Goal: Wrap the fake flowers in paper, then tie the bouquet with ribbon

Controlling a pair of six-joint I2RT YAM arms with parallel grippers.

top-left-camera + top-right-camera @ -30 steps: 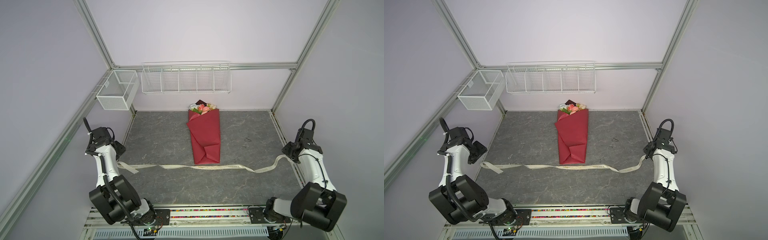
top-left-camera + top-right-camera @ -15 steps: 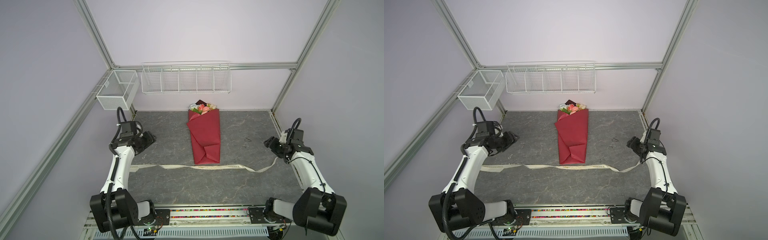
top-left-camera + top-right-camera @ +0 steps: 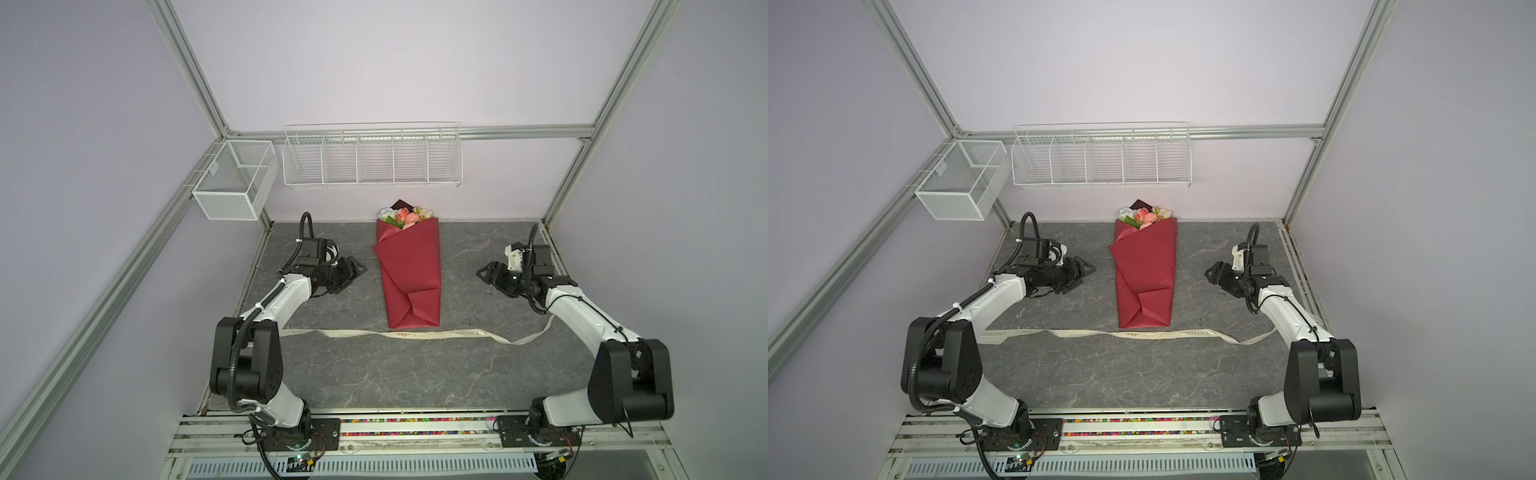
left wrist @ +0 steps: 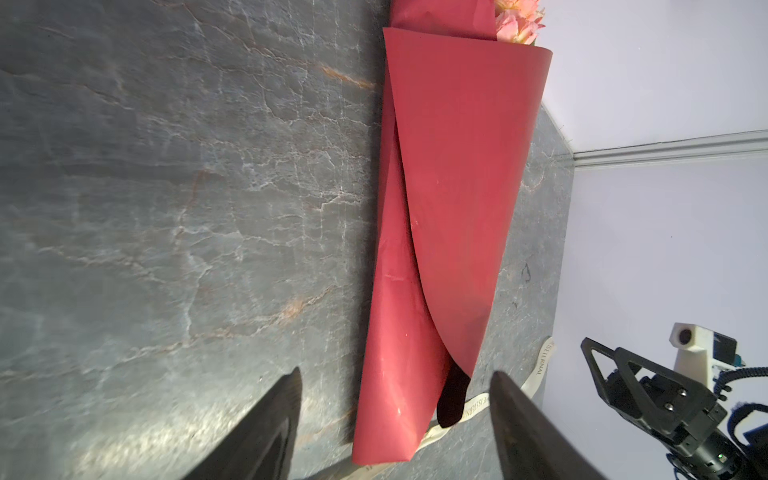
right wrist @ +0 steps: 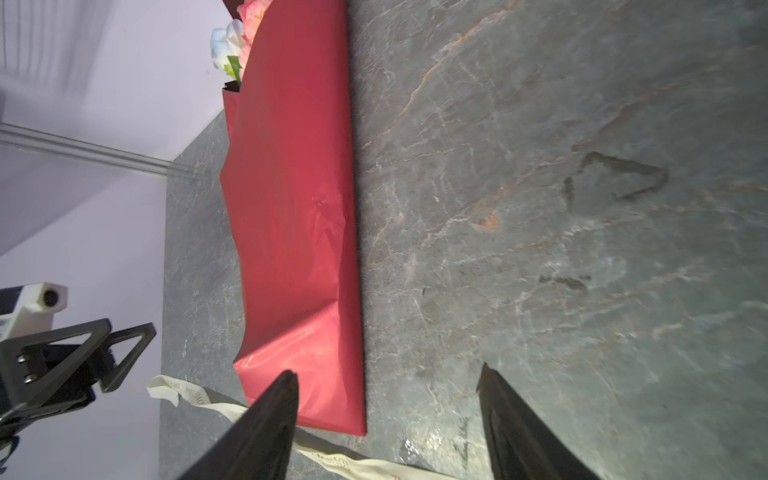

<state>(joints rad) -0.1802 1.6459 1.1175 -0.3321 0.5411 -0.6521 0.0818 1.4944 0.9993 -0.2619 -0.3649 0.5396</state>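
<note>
The bouquet of fake flowers lies wrapped in dark-red paper in the middle of the grey table, its pink, peach and cream blooms toward the back wall. The paper cone shows in both wrist views. My left gripper hovers open to the left of the wrap, apart from it and pointing at it. On the other side my right gripper is open too, aimed at the wrap. Neither holds anything.
A cream printed ribbon lies flat across the table just in front of the wrap's foot, its ends passing under both arms. A white mesh box and a wire shelf hang on the back walls.
Both arms have swung from the table's outer edges inward toward the bouquet. Both grippers have opened wider. The ribbon's right end now lies flat on the table.
</note>
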